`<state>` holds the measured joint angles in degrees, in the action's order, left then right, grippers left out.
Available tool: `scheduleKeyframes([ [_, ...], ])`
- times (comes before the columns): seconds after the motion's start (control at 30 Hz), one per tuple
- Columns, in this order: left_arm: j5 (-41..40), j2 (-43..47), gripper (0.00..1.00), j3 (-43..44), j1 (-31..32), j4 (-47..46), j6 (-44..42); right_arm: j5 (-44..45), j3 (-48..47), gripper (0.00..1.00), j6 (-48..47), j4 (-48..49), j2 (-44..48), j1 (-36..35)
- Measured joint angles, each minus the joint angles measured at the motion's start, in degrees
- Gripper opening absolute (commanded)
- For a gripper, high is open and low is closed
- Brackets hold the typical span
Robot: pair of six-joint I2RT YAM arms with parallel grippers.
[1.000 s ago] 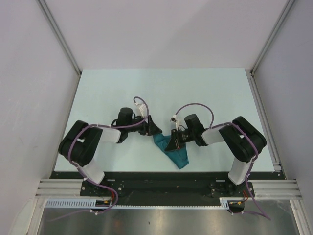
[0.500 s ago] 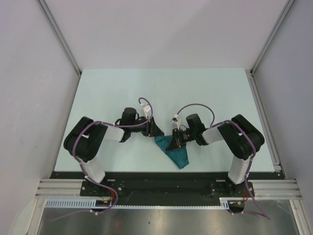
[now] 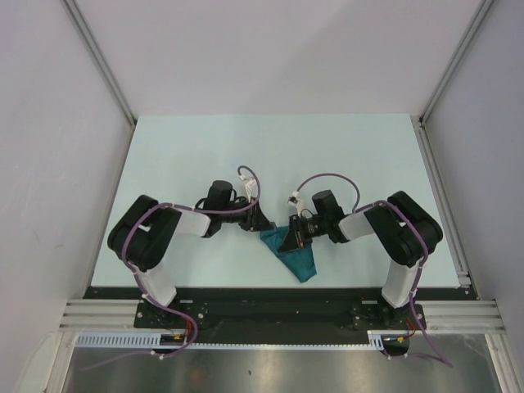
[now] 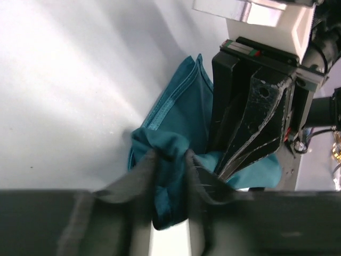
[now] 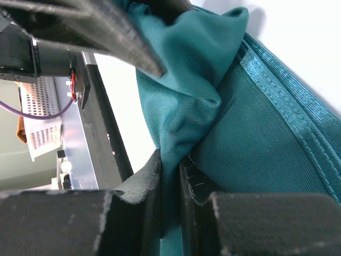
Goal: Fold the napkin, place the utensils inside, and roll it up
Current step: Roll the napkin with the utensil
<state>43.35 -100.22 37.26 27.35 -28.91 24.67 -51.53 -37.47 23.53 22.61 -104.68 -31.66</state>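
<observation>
The teal napkin (image 3: 300, 260) lies bunched near the table's front edge, between my two arms. My left gripper (image 3: 264, 223) is at its upper left corner. In the left wrist view, a fold of the napkin (image 4: 181, 114) sits pinched between the left gripper (image 4: 170, 158)'s fingers. My right gripper (image 3: 289, 238) is on top of the cloth, shut on a raised ridge of the napkin (image 5: 256, 144), as the right wrist view shows at the right gripper (image 5: 169, 160). The two grippers are close together, almost touching. The utensils are out of view.
The pale table (image 3: 205, 147) stretches away behind the arms. A black rail (image 3: 270, 299) runs along the near edge just below the napkin. White walls stand on both sides and a metal frame post (image 3: 438, 172) lines the right edge.
My left gripper has slid right to the napkin's corner, and its jaws have come together on the cloth. The right gripper has kept its hold and stayed put.
</observation>
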Motion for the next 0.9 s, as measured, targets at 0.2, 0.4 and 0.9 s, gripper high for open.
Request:
scheduleKeyframes([
  [0.2, -2.29, -0.11, 0.01, 2.14, 0.15, 4.02, -1.29, 1.38, -0.07, 0.44, -0.22, -2.73, 1.79, 0.13],
  [0.4, -4.11, -1.36, 0.00, 5.16, 0.28, 9.29, -1.84, 8.83, -1.09, 0.57, -3.87, -14.67, 9.60, 0.20],
  [0.9, -4.44, -2.97, 0.00, 8.37, 0.28, 15.04, -1.70, 52.85, -8.79, 0.65, -12.11, -33.97, 25.16, -23.12],
])
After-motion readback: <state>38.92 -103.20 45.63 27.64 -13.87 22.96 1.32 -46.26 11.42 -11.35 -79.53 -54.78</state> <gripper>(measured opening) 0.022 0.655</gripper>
